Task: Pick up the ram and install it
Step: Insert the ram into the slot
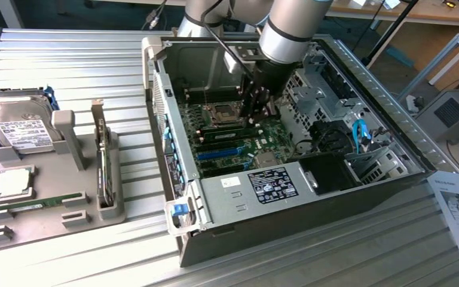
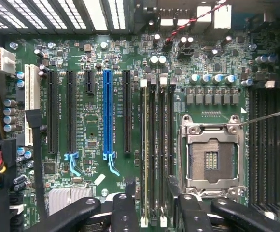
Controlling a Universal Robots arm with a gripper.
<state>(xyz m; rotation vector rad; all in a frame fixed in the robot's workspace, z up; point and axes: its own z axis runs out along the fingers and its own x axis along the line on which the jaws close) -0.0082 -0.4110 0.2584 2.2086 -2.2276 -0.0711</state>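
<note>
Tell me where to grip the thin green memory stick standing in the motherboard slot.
Pinch its flat faces near the top edge, coming straight down from above: the thin green memory stick stands on edge on the green motherboard, the open end effector straddling it.

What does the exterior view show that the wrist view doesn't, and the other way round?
The exterior view adds the tray outside the case, with a hard drive, a processor chip, an upright card and a ram stick standing on its long edge, plus the arm reaching in. The wrist view adds close detail: red-and-black twisted wires and a row of capacitors. Both share the motherboard, its blue slot, the empty processor socket and the open gripper above the memory slots.
</note>
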